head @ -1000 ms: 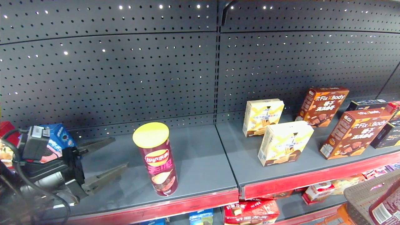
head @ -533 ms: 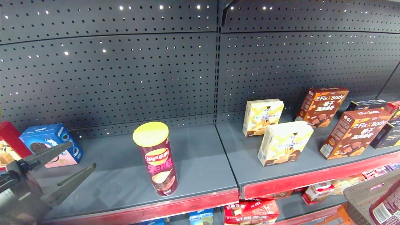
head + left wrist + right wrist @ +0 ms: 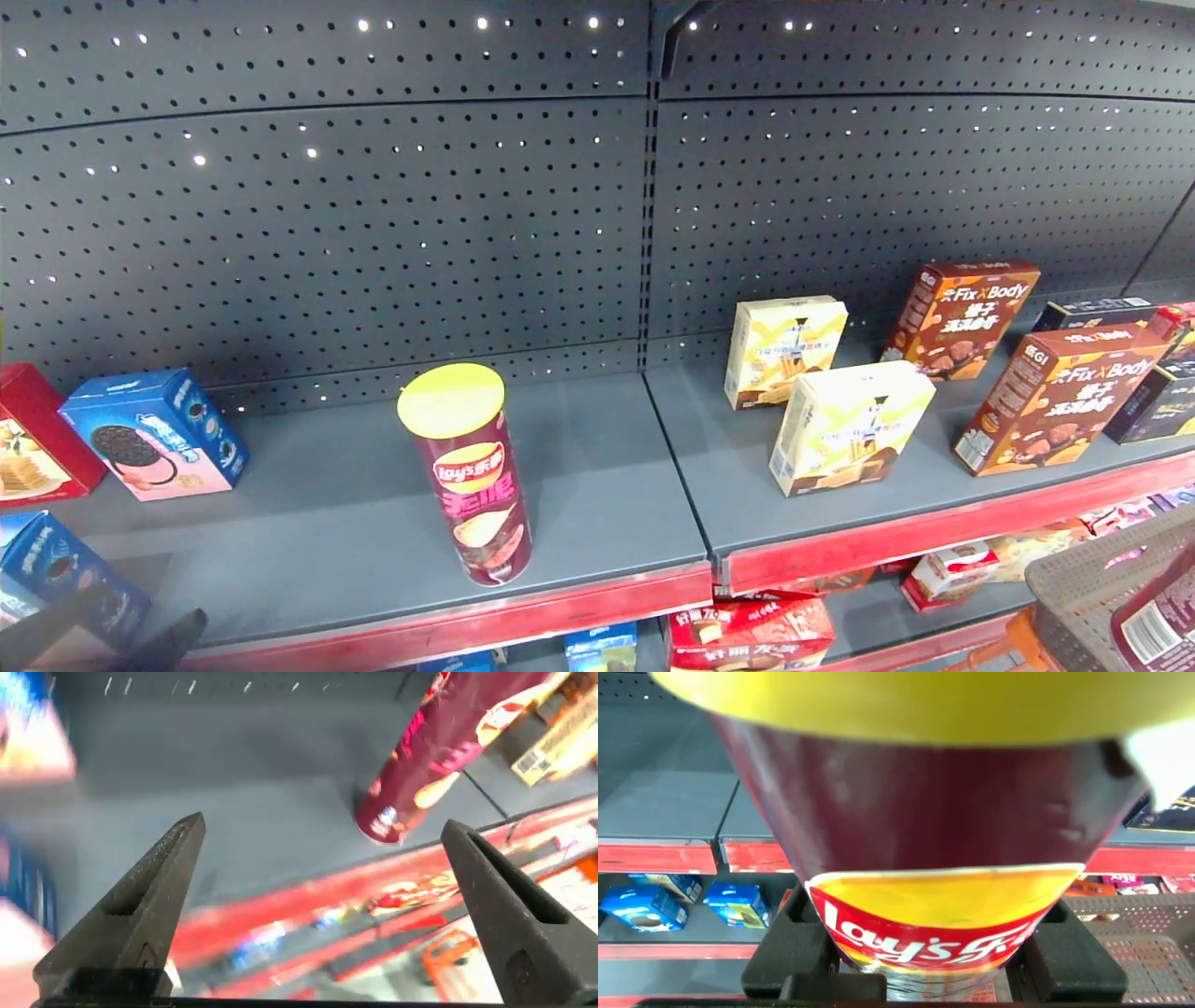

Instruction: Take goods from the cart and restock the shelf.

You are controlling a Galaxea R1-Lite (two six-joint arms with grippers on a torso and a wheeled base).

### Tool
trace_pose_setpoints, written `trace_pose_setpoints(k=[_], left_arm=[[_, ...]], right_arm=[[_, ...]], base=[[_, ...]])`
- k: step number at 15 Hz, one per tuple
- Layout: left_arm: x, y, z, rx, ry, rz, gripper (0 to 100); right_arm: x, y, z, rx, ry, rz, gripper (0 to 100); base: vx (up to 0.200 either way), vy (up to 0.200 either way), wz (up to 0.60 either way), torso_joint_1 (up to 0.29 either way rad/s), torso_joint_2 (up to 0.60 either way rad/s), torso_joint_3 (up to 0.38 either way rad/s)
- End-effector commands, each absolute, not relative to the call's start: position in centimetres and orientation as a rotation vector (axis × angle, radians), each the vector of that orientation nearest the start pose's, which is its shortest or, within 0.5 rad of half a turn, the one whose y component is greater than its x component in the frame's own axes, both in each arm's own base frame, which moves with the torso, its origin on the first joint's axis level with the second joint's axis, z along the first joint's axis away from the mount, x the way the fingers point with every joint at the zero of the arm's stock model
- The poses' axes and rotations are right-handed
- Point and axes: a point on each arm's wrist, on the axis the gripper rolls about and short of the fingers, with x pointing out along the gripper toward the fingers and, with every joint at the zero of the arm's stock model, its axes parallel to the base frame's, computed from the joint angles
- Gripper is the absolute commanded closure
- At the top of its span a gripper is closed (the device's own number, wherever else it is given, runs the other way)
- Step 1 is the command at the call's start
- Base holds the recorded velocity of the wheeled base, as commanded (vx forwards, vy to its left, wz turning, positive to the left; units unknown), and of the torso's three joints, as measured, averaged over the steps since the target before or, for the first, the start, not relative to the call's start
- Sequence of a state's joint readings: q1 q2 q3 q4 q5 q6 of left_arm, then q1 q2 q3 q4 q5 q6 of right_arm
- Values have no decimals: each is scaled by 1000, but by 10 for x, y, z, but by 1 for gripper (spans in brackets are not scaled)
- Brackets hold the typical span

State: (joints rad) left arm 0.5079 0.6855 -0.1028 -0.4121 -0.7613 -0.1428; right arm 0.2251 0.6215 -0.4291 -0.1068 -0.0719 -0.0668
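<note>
The right end effector (image 3: 929, 957) is clamped on a second chip can (image 3: 924, 831), held low over the grey plastic basket (image 3: 1083, 579) of the cart and well apart from the shelf (image 3: 597, 485). The left end effector (image 3: 322, 821) hangs above the level of the shelf's front lip, its fingers spread wide with nothing between them.

To do this step well, I judge the can should rise clear of the basket rim and travel upright. It should land flat on the bare stretch beside the standing chip can (image 3: 464, 471), with enough room that neither tube is nudged, and be released only once its base sits.

Both cans are tall, narrow cylinders with a glossy maroon wrap and a smooth yellow lid, so they probably tip easily. The shelf is flat grey painted metal, red along its front edge, backed by a perforated panel. The cream boxes (image 3: 850, 425) are card, square-edged.
</note>
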Motion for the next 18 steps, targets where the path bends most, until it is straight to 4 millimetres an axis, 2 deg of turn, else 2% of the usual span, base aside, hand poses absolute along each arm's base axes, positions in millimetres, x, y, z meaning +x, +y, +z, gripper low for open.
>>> trace_pose_setpoints(k=[1, 4, 7, 10, 13, 14, 18], left_arm=[[26, -2, 161, -188, 4, -197, 0], [26, -1, 157, -170, 8, -133, 0], [22, 0, 135, -106, 33, -12, 0], [10, -3, 112, -76, 1, 209, 0], [-7, -8, 87, -29, 64, 391, 0], [-20, -14, 83, 24, 45, 453, 0], [-22, -15, 81, 54, 49, 678, 0]], right_arm=[[40, 8, 207, -78, 68, 156, 100], [40, 7, 209, -78, 65, 156, 100], [40, 8, 207, -79, 72, 156, 100], [40, 7, 210, -77, 62, 154, 100], [39, 7, 212, -76, 51, 152, 100], [38, 7, 215, -74, 40, 152, 100], [38, 7, 217, -72, 36, 153, 100]], base=[[0, 0, 0, 0, 0, 0], [0, 0, 0, 0, 0, 0], [0, 0, 0, 0, 0, 0], [0, 0, 0, 0, 0, 0], [0, 0, 0, 0, 0, 0], [0, 0, 0, 0, 0, 0], [0, 0, 0, 0, 0, 0]])
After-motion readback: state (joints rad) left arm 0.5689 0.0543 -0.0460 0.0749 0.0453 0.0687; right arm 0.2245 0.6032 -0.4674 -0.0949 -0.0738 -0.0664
